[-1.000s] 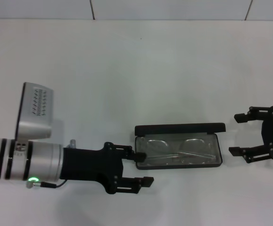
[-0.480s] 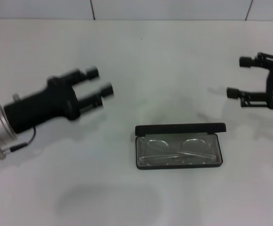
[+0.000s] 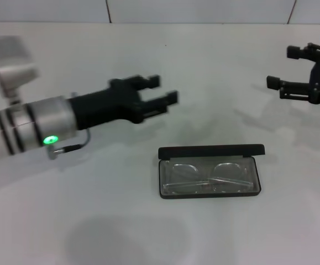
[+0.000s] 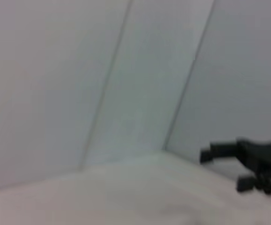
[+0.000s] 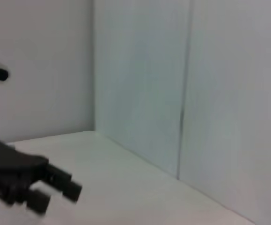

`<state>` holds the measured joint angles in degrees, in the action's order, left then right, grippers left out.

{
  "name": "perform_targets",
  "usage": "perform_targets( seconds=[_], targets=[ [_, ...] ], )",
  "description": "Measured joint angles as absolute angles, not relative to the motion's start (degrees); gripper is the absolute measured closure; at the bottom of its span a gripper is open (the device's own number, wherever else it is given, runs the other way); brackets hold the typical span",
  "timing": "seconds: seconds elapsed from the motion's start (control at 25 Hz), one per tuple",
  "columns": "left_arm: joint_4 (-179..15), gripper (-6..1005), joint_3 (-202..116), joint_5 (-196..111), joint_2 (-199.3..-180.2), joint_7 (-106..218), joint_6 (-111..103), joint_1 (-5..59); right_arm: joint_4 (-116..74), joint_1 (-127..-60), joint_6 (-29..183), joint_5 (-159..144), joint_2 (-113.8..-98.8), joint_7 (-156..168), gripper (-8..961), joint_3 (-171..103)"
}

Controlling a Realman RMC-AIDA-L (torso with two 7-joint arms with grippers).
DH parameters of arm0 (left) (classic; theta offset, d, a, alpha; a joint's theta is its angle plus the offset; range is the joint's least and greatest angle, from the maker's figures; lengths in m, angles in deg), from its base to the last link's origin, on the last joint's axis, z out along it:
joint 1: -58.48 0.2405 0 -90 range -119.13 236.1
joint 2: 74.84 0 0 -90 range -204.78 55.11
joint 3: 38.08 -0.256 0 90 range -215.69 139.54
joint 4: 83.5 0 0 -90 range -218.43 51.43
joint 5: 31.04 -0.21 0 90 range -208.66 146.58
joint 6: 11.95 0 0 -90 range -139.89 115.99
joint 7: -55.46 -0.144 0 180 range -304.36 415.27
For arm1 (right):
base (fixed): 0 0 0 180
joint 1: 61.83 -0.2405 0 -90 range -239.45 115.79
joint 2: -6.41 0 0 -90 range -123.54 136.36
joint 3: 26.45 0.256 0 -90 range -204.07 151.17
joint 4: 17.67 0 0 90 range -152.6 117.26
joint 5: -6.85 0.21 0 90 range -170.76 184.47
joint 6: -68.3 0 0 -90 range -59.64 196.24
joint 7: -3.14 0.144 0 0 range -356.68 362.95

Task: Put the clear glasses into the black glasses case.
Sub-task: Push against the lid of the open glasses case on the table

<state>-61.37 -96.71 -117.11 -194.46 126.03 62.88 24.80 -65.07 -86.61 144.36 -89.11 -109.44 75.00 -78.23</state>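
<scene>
The black glasses case lies open on the white table, lid upright behind its tray. The clear glasses rest folded inside the grey-lined tray. My left gripper hovers raised, up and to the left of the case, fingers apart and empty. Far right, my right gripper hangs above the table, open and empty. In the left wrist view the right gripper shows far off. In the right wrist view the left gripper shows low down.
The white table runs to a pale tiled wall at the back. Wall panels fill the left wrist view, and more wall panels fill the right wrist view. A grey camera block sits on my left arm.
Both arms have lifted away from the case. The left gripper rose from the case's left end and swung up and back. The right gripper rose toward the back right. The glasses stay in the case.
</scene>
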Motion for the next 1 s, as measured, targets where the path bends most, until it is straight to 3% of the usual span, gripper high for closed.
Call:
perform_targets(
  seconds=[0.36,1.0],
  targets=[
    [-61.2,339,-114.0,-116.4,-195.12,131.8,51.6,19.2,-62.8,-85.0,142.0,-88.2,-109.32,74.3,94,-77.6],
    [-59.2,339,-117.5,-115.6,-194.86,132.3,58.0,19.8,-62.2,-84.8,144.7,-90.1,-108.97,73.2,97,-80.3]
  ],
)
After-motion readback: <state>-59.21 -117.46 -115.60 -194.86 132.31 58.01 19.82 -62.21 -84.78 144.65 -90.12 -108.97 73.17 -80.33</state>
